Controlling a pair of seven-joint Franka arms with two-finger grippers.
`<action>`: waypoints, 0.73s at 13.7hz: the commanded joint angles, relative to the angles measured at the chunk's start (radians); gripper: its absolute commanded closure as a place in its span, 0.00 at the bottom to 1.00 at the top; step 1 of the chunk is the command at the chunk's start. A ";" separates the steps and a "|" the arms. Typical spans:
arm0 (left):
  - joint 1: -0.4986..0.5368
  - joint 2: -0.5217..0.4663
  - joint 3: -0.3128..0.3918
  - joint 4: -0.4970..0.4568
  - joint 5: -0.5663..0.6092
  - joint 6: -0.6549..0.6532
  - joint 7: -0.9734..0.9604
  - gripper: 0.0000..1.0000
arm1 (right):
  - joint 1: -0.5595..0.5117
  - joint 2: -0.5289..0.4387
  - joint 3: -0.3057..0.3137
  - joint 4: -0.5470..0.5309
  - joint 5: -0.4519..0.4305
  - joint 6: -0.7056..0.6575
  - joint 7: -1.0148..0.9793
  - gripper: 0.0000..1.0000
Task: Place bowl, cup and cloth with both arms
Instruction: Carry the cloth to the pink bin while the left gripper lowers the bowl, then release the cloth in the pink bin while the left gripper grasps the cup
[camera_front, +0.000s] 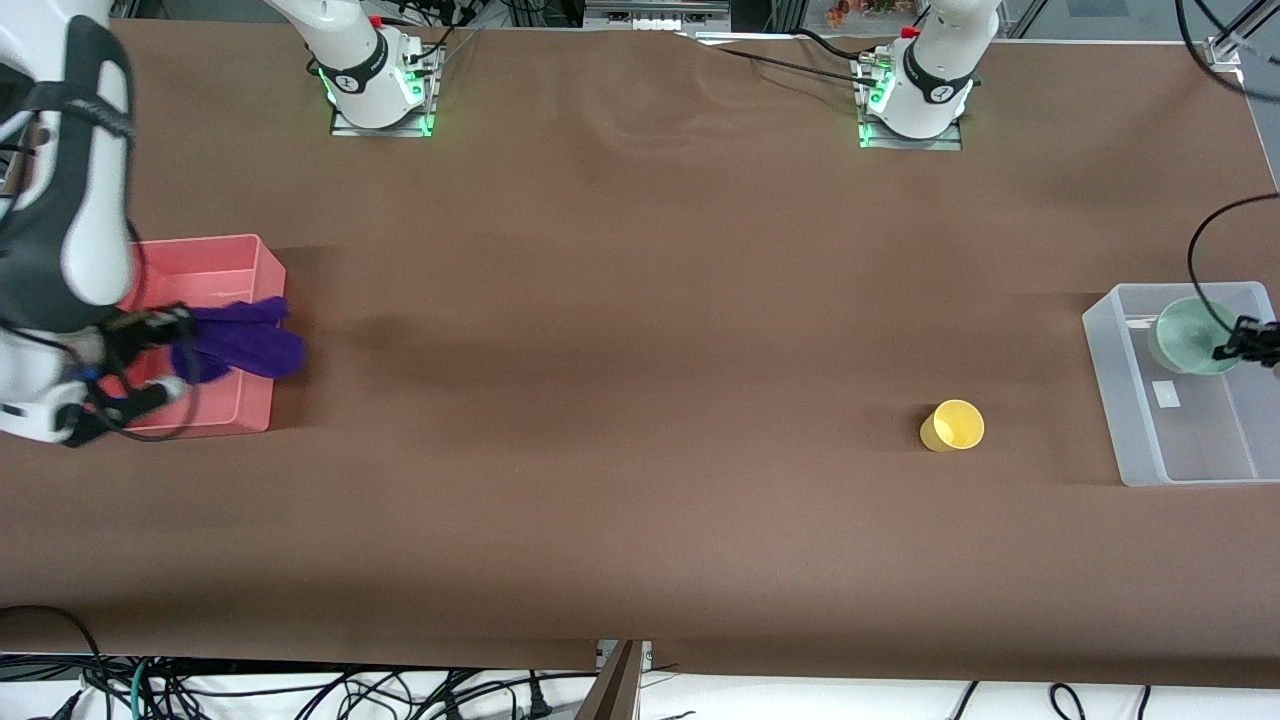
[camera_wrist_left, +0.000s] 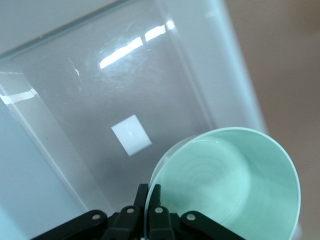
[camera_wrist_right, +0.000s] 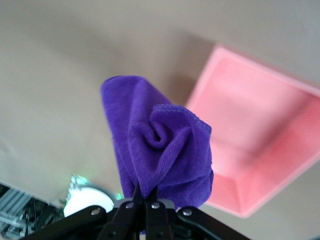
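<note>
Gripping the rim of the bowl (camera_wrist_left: 235, 185), the left hand (camera_wrist_left: 148, 200) holds it over the clear bin (camera_front: 1130, 400) at the left arm's end of the counter (camera_front: 620, 330). Cup (camera_front: 952, 425): upright on the counter near the clear bin, toward the right arm's end from it. Right hand (camera_wrist_right: 145, 197): clenched on the purple cloth (camera_wrist_right: 157, 140), held over the edge of the pink bin (camera_front: 240, 262) at the right arm's end of the counter, well apart from the clear bin.

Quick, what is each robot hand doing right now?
Left hand: closed on the bowl rim, over the clear bin.
Right hand: closed on the purple cloth, over the pink bin.
</note>
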 joint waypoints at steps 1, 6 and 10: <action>0.026 0.077 -0.013 0.068 -0.007 0.067 0.023 1.00 | 0.005 0.008 -0.097 -0.001 -0.011 -0.044 -0.109 1.00; 0.038 0.116 -0.013 0.068 -0.029 0.092 0.031 0.15 | 0.003 0.017 -0.135 -0.146 -0.031 0.034 -0.111 1.00; 0.026 0.022 -0.038 0.077 -0.019 -0.003 0.027 0.00 | -0.024 0.022 -0.135 -0.252 -0.034 0.135 -0.124 1.00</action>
